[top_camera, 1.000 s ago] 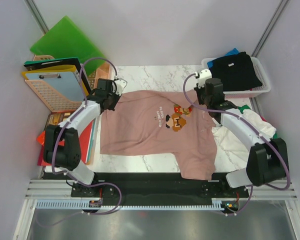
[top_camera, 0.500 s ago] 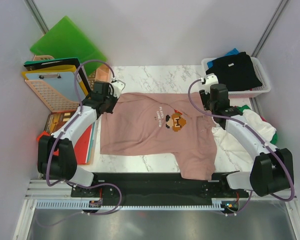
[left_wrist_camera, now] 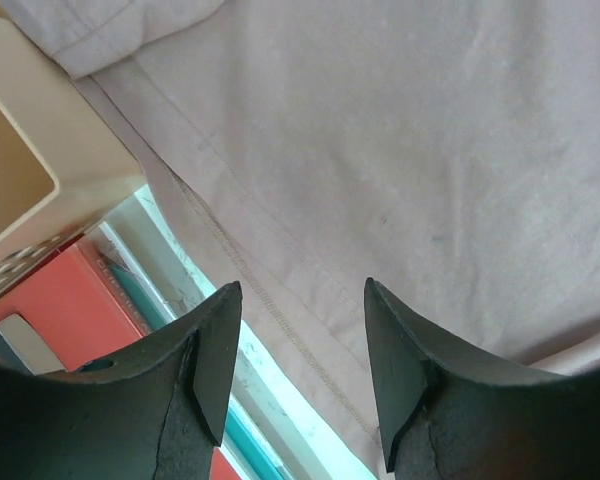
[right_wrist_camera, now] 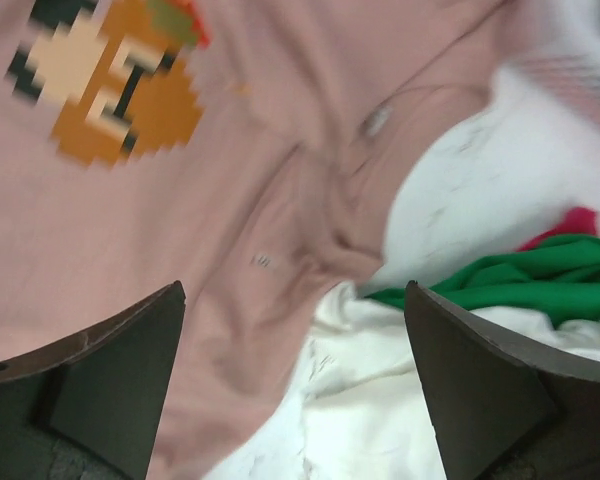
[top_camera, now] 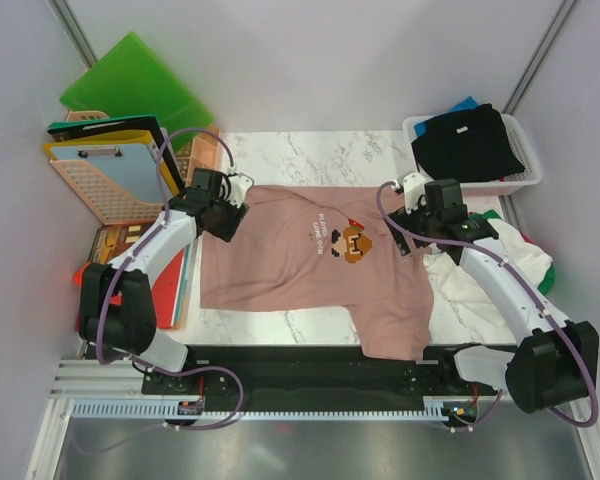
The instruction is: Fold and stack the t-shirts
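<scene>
First, top view, pink t-shirt: soft dusty pink cloth, spread flat and face up on the middle of the table, one sleeve hanging toward the near edge.
Top view, chest print: small blocky pixel figure in brown, cream and black, with a line of pale text beside it.
Top view, table: white marble pattern, smooth and hard.
Top view, black t-shirt: folded, lying in a white plastic basket at the far right corner.
Top view, white t-shirt: crumpled heap touching the right side of the pink one.
Top view, left gripper: over the left edge of the pink t-shirt.
Top view, right gripper: over its right edge, near the print.
Top view, green folder: stiff flat plastic, leaning at the far left.
Left wrist view, left gripper: black matte fingers with a moderate gap, holding nothing.
Left wrist view, pink t-shirt: fine knit with a double-stitched hem running diagonally under the gap.
Left wrist view, beige basket: hard plastic corner just beside the hem.
Left wrist view, red folder: flat, under the basket.
Right wrist view, right gripper: fingers wide apart, holding nothing.
Right wrist view, pink t-shirt: wrinkled at its edge, print blurred.
Right wrist view, white t-shirt: soft folds, touching the pink cloth.
Right wrist view, green t-shirt: bright green, lying partly under the white one.
</scene>
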Action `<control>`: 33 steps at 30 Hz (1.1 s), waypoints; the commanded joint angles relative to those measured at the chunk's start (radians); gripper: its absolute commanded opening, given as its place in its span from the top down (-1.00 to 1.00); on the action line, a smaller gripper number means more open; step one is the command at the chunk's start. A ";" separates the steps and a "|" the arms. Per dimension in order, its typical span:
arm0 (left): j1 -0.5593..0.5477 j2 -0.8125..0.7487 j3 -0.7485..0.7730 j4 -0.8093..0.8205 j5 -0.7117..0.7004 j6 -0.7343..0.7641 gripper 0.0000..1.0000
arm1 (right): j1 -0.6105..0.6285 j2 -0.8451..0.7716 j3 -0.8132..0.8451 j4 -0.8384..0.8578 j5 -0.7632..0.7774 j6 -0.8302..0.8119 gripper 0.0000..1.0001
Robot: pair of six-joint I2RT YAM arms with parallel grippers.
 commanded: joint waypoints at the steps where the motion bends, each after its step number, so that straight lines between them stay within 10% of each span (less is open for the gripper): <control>1: -0.003 -0.058 -0.014 0.084 -0.023 0.016 -0.20 | 0.004 0.004 0.013 -0.201 -0.184 -0.089 -0.96; 7: -0.005 -0.075 -0.097 0.245 -0.158 0.098 -0.21 | 0.002 -0.033 -0.105 -0.106 -0.128 -0.072 -0.96; 21: -0.003 0.097 0.058 0.109 0.089 0.068 -0.22 | 0.007 0.070 -0.022 -0.203 -0.074 -0.122 -0.96; 33: -0.003 0.035 -0.006 0.100 0.081 0.068 -0.22 | 0.010 0.450 0.223 -0.195 -0.118 -0.080 -0.96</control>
